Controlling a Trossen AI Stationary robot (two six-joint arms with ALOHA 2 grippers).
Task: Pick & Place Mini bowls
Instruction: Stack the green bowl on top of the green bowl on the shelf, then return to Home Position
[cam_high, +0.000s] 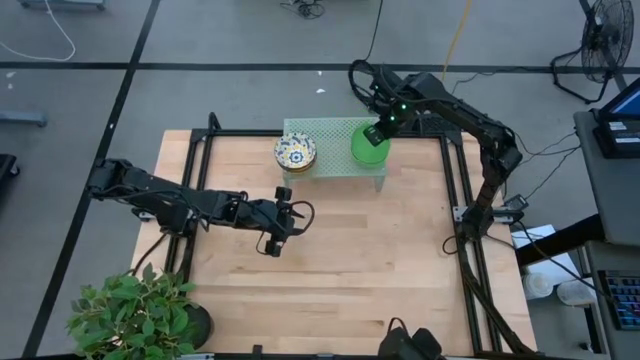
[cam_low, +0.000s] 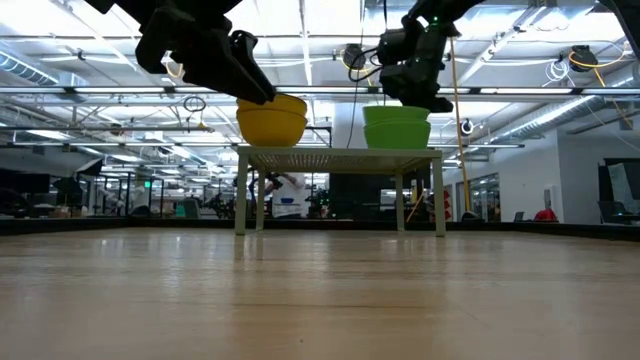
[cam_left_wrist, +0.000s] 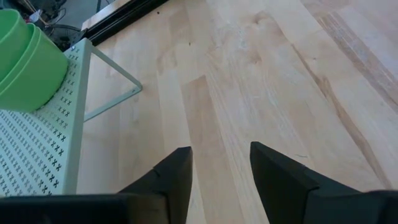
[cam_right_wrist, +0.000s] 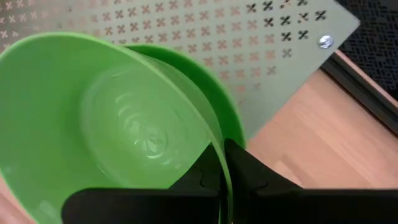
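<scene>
Bowls stood in two stacks on the pale green mesh rack (cam_high: 335, 150) at the far edge of the wooden table (cam_high: 340, 270): the patterned stack (cam_high: 295, 152), white with blue and yellow flowers inside and yellow outside in the low view, sat toward the rack's left end, and the green stack (cam_high: 370, 146) toward its right end. The right gripper (cam_high: 377, 132) hung over the green stack with its fingers pinched together on the rim of the top green bowl (cam_right_wrist: 112, 124), one finger inside the bowl and one outside, as the right wrist view showed; a second green bowl (cam_right_wrist: 211, 87) lay nested beneath it on the rack. The left gripper (cam_high: 284, 214) was over bare table, in front of the rack and just short of the patterned stack, and it held nothing; its two dark fingers (cam_left_wrist: 171, 177) stood partly apart with plain wood showing between them. A potted plant (cam_high: 135, 315) stood at the table's near left corner.
</scene>
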